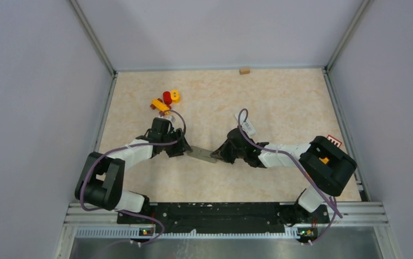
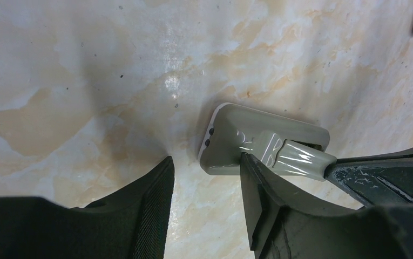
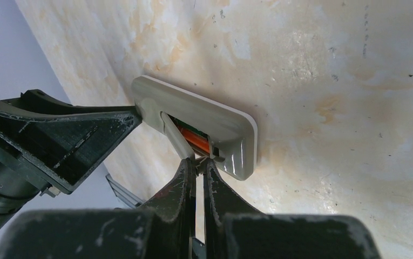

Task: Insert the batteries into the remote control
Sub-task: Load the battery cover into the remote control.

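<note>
The grey remote control (image 1: 203,155) lies back-up on the table between my two grippers. Its battery cover (image 3: 176,134) is tilted up at one end, and my right gripper (image 3: 198,162) is shut on that raised edge. In the opened compartment lies an orange battery (image 3: 196,140); any other batteries are hidden. In the left wrist view the remote control (image 2: 247,135) lies just past my left gripper (image 2: 207,157), which is open with its right finger (image 2: 263,199) against the remote's near edge. The raised cover (image 2: 301,159) meets the right gripper's tip there.
Red and yellow toy blocks (image 1: 167,100) lie at the back left, behind the left arm. A small tan block (image 1: 244,70) sits at the far wall. A white object lies on the table behind the right gripper. A red-and-white label (image 1: 334,141) lies at the right edge.
</note>
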